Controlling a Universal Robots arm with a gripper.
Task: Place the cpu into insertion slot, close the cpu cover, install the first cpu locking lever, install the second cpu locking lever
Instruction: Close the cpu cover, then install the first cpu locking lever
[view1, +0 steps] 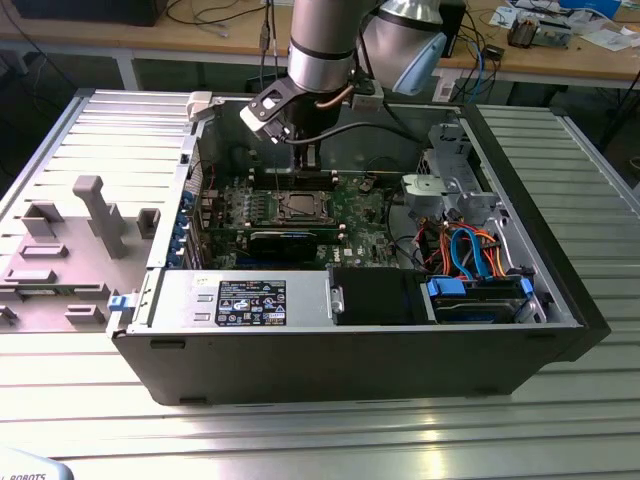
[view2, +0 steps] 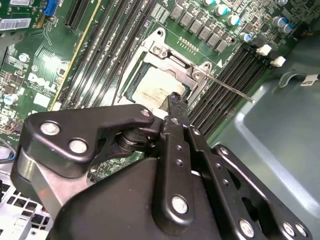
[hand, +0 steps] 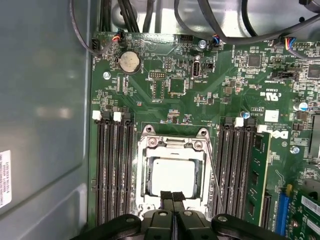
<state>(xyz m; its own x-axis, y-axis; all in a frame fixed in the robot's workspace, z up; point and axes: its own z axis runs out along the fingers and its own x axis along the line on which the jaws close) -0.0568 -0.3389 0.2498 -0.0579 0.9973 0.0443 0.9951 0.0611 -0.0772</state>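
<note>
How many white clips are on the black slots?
4: two clips on one side of the cpu, two on the other. More may be hidden.

The cpu (hand: 172, 177) is pale silvery-grey; the cpu cover (hand: 173, 144) is silvery metal; the circuit board (hand: 200, 110) is green; memory slots (hand: 112, 170) and gripper (hand: 173, 196) are black; cables (view1: 466, 258) are blue and orange

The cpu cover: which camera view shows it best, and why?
The first wrist view: it faces the cpu cover squarely, nearly the whole frame visible. The second wrist view sees it slanted, the gripper hiding part. The exterior view shows it small and far.
</note>
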